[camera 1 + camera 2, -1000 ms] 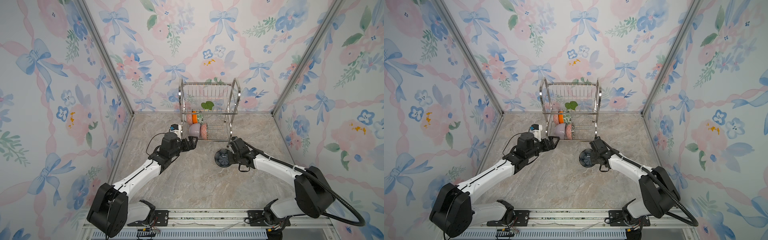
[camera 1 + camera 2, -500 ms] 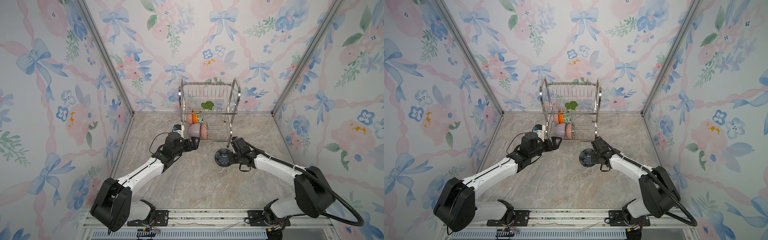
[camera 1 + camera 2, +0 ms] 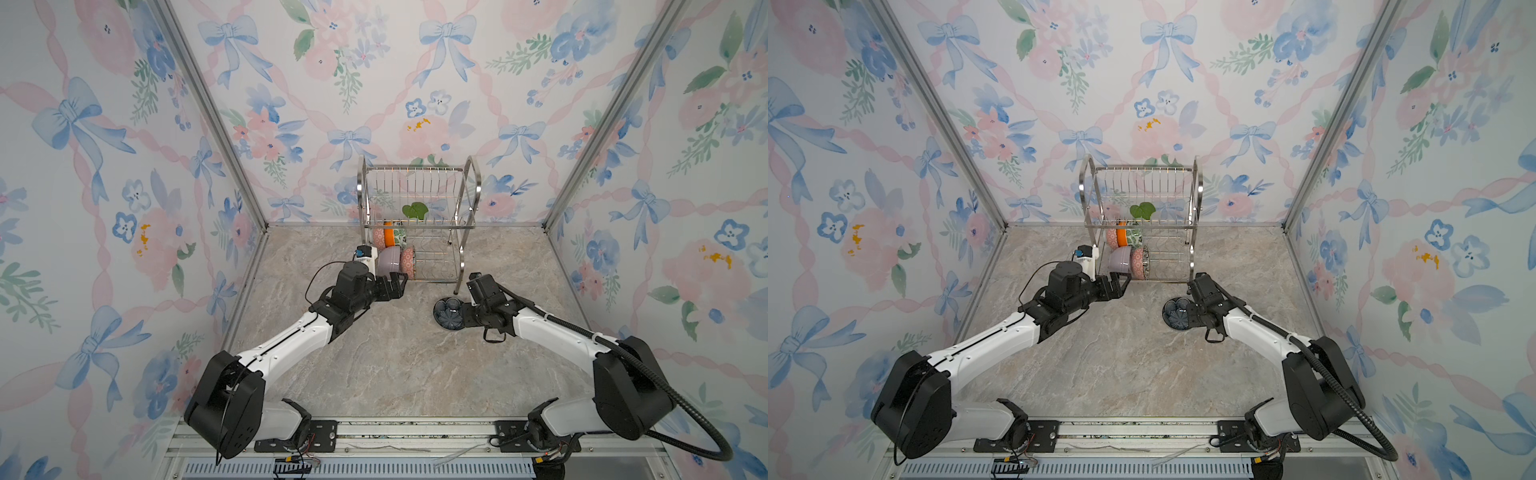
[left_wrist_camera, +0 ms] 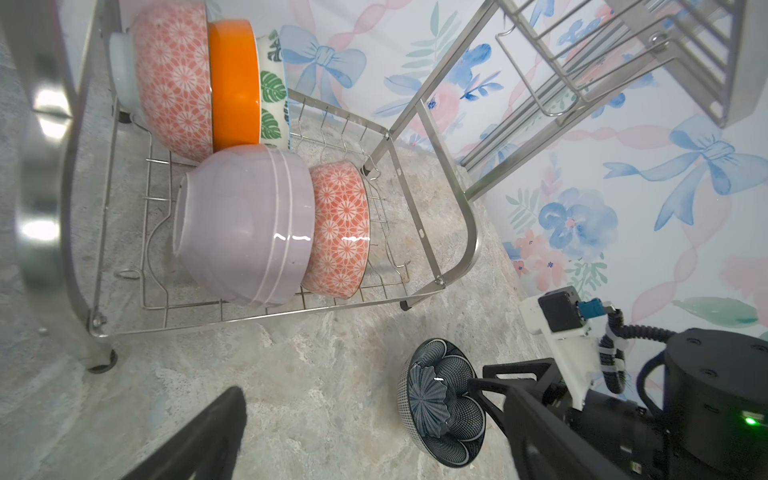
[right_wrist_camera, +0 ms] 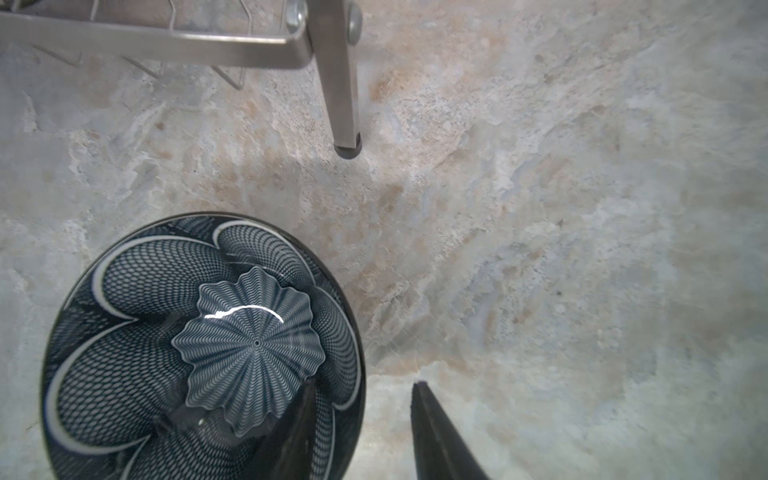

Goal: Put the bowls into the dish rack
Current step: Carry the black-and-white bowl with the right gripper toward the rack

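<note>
Near the dish rack, right claw astride dark bowl

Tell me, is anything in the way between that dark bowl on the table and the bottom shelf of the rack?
Only a front leg of the rack stands close behind the dark bowl. Nothing lies on the table between, and the bottom shelf beside the pink bowl looks free.
</note>
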